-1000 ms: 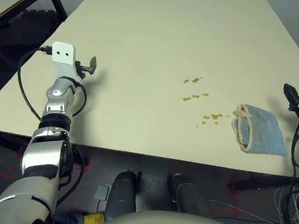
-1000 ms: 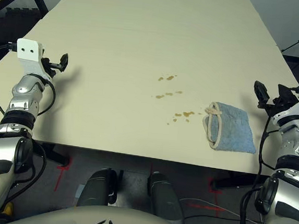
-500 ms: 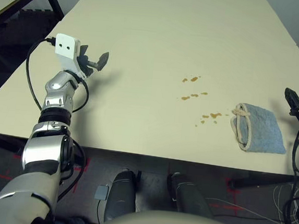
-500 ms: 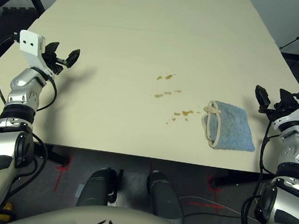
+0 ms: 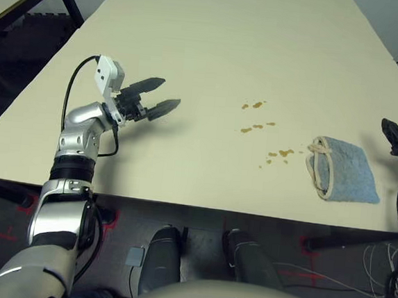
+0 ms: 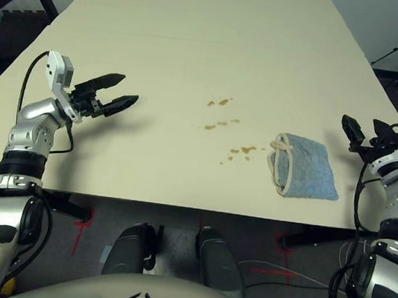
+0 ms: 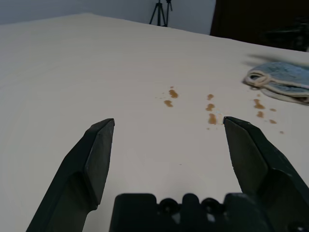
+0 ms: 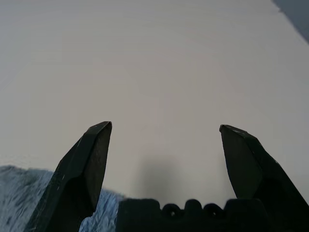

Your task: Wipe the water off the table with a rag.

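While the rag (image 6: 303,173) lies ungrasped, no wiping has begun.
Rag sits folded flat on the worktop (image 5: 215,46) near its front right edge, cream hem and loop facing the water (image 5: 267,130). The water is a scatter of amber-brown drops and blotches, intact and unsmeared, running from mid-worktop toward the rag; the nearest drops lie just beside the hem. Right gripper (image 6: 365,132) hovers off the right side of the rag, near it but apart, fingers spread wide, empty. Left gripper (image 5: 156,96) is above the worktop well to the left of the drops, pointing toward them, fingers wide, empty. Judged progress: nil. Left to do: close on the rag, lift or drag it onto the drops, sweep across all blotches.
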Available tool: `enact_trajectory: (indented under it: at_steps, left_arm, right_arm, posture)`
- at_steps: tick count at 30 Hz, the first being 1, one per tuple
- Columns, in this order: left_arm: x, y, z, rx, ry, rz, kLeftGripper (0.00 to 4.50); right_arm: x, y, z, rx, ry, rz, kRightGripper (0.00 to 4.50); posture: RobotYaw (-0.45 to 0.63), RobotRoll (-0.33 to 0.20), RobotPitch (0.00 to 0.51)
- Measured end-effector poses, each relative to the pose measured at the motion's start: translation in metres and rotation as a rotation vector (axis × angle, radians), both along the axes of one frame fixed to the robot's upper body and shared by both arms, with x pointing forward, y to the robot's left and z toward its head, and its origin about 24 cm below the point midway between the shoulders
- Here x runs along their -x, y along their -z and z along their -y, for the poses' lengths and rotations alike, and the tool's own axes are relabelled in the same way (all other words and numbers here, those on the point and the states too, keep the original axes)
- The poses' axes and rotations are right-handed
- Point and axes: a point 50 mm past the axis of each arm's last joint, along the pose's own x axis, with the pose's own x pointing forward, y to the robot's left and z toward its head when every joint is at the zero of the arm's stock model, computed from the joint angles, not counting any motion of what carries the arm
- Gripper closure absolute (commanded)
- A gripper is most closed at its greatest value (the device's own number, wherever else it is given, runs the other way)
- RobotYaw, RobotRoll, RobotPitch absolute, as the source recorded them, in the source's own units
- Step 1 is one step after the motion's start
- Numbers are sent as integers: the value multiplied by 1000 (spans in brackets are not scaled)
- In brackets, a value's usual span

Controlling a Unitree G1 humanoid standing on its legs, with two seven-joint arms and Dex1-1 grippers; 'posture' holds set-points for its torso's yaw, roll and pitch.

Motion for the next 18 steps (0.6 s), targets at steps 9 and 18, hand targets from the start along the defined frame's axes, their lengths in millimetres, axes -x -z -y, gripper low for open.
enact_trajectory:
  at_steps: [9,18]
  left_arm:
    - [9,6,10,-25,100,-58,0]
    - [10,6,11,-32,103,-49,0]
  right_arm:
    - [17,-19,-10,-72,-275,-239,56]
    - [25,-13,-17,-129,-358,-388,56]
  posture:
    - [-271,0,127]
    - [-269,0,124]
